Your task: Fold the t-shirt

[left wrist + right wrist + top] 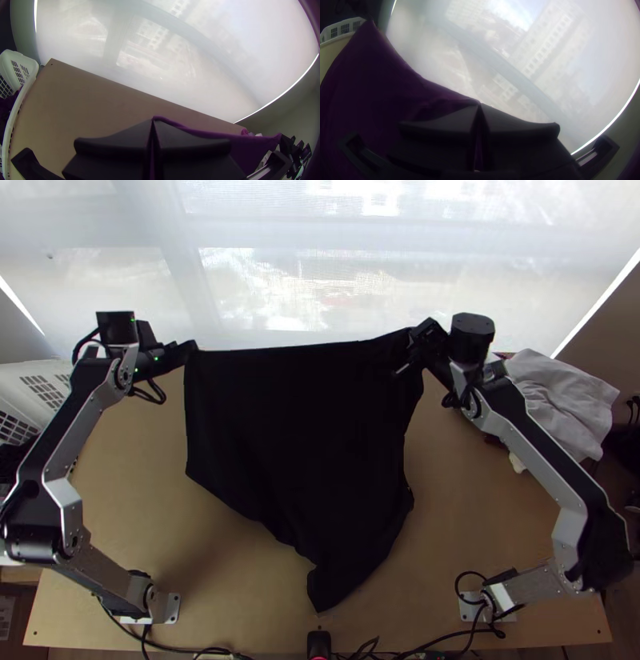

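In the top view a black t-shirt (300,428) hangs between the two grippers, its upper edge nearly straight and its lower part narrowing to a bunched end on the table near the front. My left gripper (192,346) holds its upper left corner, and my right gripper (414,334) holds the upper right one. The left wrist view has the left gripper (152,122) shut on a corner of the shirt (245,150), which looks purple there. Seen from the right wrist, the right gripper (480,105) is shut on the other corner of the shirt (376,83).
A white cloth (560,400) lies at the table's right side, behind the right arm. At the left edge stands a white basket (36,384) with dark cloth in it. Bare wooden table (472,516) shows on both sides of the shirt. Cables run along the front edge.
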Tool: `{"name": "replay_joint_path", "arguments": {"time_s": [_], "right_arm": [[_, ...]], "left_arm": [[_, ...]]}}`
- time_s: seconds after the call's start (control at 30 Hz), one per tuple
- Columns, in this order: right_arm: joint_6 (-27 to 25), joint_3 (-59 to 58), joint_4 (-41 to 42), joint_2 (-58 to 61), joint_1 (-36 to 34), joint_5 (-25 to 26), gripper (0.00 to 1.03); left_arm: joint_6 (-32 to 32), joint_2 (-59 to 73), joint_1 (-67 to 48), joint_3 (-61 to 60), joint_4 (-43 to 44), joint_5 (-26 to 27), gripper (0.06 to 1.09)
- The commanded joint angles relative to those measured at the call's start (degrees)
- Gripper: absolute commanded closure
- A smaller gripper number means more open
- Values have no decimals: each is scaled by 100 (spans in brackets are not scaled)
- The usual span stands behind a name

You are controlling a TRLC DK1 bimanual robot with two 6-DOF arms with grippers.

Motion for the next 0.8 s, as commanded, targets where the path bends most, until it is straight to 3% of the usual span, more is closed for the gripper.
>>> {"name": "replay_joint_path", "arguments": {"time_s": [0.0,0.33,0.4,0.47,0.5,0.53,0.57,0.77], "right_arm": [[-100,1185,146,1607,-557,-161,100],[-162,2521,-30,3163,-565,-179,100],[-144,2609,-56,3295,-548,-179,98],[-65,2618,-126,3312,-513,-179,69],[-30,2618,-205,3312,-486,-179,47],[-3,2609,-284,3312,-460,-179,19],[49,2609,-399,3304,-442,-179,3],[392,2055,-478,2574,-319,-179,4]], "left_arm": [[2,1711,94,1619,105,-151,105],[-51,2950,-223,2735,105,-335,105],[-60,3065,-276,2779,70,-327,89],[-33,3108,-302,2779,-79,-335,76],[11,3108,-311,2779,-202,-327,67],[63,3100,-328,2771,-369,-327,60],[116,3056,-328,2779,-510,-327,59],[802,2256,-346,2674,-1951,-230,60]]}}
